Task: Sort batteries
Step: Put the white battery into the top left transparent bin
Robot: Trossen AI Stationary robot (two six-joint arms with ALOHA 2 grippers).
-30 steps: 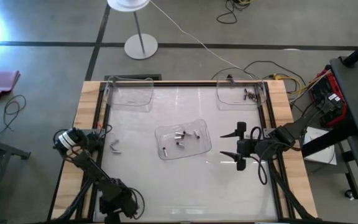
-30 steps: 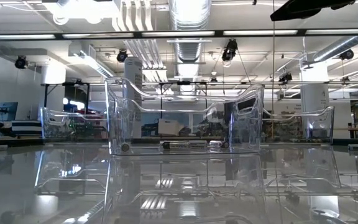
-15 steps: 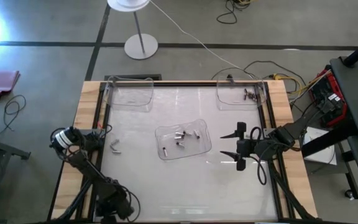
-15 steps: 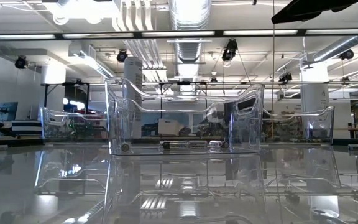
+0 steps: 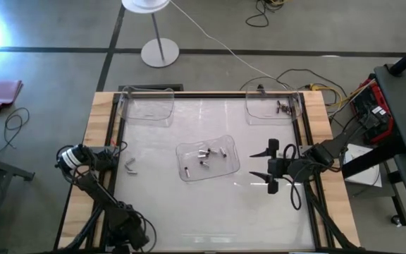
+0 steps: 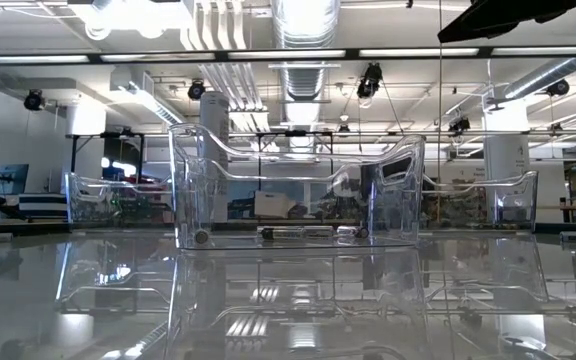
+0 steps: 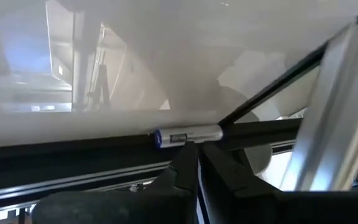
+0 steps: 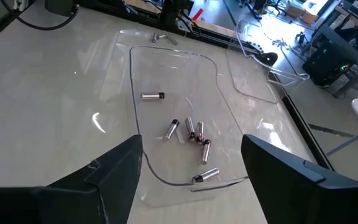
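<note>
The left gripper (image 5: 130, 166) hovers over the left side of the tabletop (image 5: 189, 204), closed on nothing, with one battery (image 7: 187, 135) lying loose by the very tips of its fingers (image 7: 182, 163). The battery's long axis runs crosswise to the fingers. A blue-banded end sticks out on one side and the bare metal end on the other. From above it is too small to make out.

The right gripper (image 5: 270, 165) waits open wide at the right side of the tabletop, facing the middle tray (image 5: 186, 173).

This looks like the picking step, with the loose battery still to go to one of the far trays. The battery lies loose by the tips, so the arm should travel smoothly. A jolt could knock the battery away. Once gripped, it should be brought over the tray's middle and let go low, so that it does not bounce out or roll off.

In the middle tray the loose batteries (image 8: 194, 132) lie flat and point in different directions. One (image 8: 153, 96) lies apart from the cluster, and another (image 8: 205, 176) rests near the tray's wall.

At the far edge, the far right tray (image 5: 259, 116) holds a few sorted batteries (image 5: 283, 107). The far left tray (image 5: 149, 116) shows none that I can make out, so it is probably where this one goes.
</note>
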